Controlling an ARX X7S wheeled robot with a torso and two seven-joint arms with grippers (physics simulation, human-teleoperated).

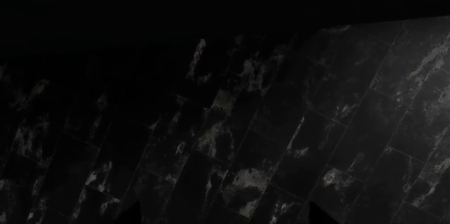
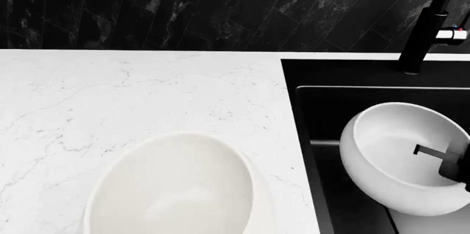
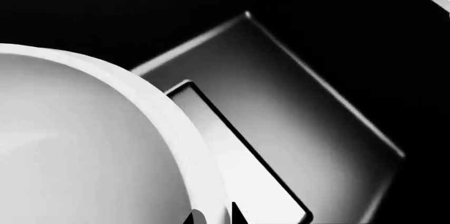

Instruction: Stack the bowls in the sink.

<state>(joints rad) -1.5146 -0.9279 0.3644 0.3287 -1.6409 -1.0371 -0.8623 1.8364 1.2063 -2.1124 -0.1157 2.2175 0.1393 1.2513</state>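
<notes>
Our right gripper is pinched onto the rim of the white bowl, one finger inside and one outside, holding it tilted over the black sink. Our left gripper shows only as dark tips against the tiled wall; we cannot tell whether it is open or closed. The cream bowl sits on the marble counter, just beside the sink's edge. We judge both bowls stiff, glossy, slippery and chippable, so the rim is the best hold. The faucet stands behind the basin.
</notes>
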